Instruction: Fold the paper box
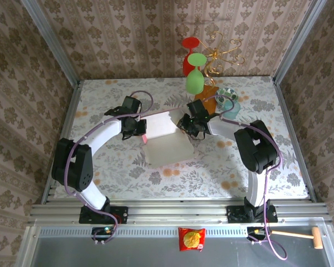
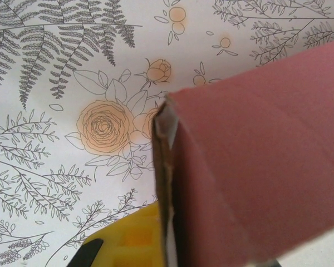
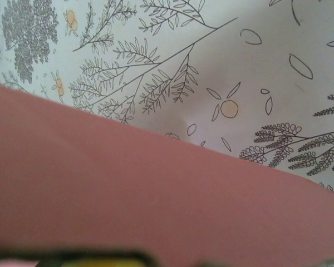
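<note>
Paper box (image 1: 166,147) is pinched at its left side by the left gripper (image 1: 141,130). The jaws are closed tight on a thin pink wall, which the left wrist view shows edge-on, running down beside a yellow finger pad (image 2: 131,242). The right gripper (image 1: 182,125) is against the box's right side. In its wrist view a pink panel crosses the lower part and hides all but a sliver of yellow pad (image 3: 94,260), so I cannot tell whether those jaws grip the cardboard or merely stand close to it. The box lies at the middle of the flower-printed table (image 1: 100,161), between the two grippers, pale inner face upward, with one panel lifted at its far side. Beyond it, toward the far edge, are a green goblet shape (image 1: 195,82) and a red goblet shape (image 1: 190,55). A snack packet (image 1: 191,239) and a wooden mallet (image 1: 303,235) lie on the near ledge in front of the arm bases.
</note>
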